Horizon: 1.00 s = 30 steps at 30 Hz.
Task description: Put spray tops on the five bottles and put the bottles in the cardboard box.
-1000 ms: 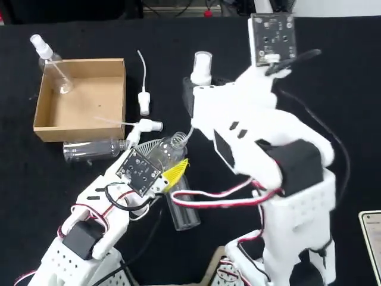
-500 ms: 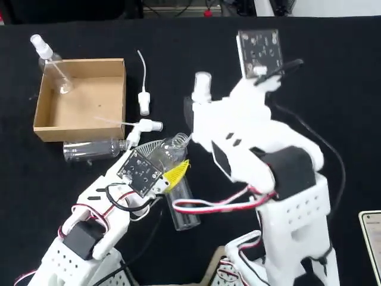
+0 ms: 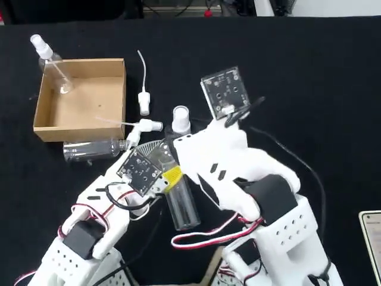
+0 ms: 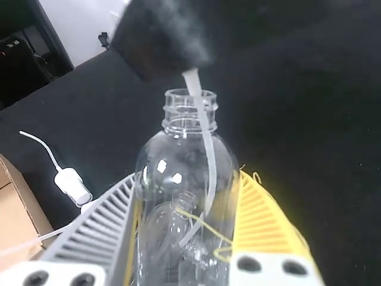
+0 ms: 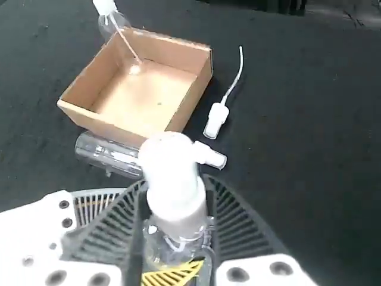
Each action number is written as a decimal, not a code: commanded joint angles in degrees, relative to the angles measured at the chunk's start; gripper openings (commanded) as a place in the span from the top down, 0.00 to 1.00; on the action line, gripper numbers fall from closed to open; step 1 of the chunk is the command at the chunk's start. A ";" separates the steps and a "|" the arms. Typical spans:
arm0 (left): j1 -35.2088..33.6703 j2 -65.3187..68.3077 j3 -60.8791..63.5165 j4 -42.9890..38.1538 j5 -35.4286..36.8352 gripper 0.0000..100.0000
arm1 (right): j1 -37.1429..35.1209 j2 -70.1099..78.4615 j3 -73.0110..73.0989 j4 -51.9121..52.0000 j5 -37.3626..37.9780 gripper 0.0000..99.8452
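Though loose, spray top [image 3: 143, 101] beside box [image 3: 80, 135]

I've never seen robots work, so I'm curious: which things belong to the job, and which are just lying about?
Job: cardboard box; capped bottle leaning at its corner; topless bottle lying beside it; three loose spray tops; open bottle in left gripper; spray top in right gripper.
Lying about: pale flat object, far right.
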 commanded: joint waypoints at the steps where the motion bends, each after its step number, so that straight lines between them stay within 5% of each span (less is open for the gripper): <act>1: 0.48 -0.70 -1.01 -1.32 0.53 0.91 | -1.85 -0.75 0.48 -0.62 0.62 0.86; 4: 0.48 -0.70 -1.01 -1.32 0.53 0.91 | -2.11 -0.92 0.13 1.41 0.70 0.79; 22: 0.40 -0.70 -1.36 -1.58 0.62 0.91 | 2.20 -3.56 -18.59 9.32 6.42 0.82; 30: 0.40 -0.70 -1.36 -2.90 0.62 0.91 | 10.99 9.80 -18.86 4.13 6.42 0.96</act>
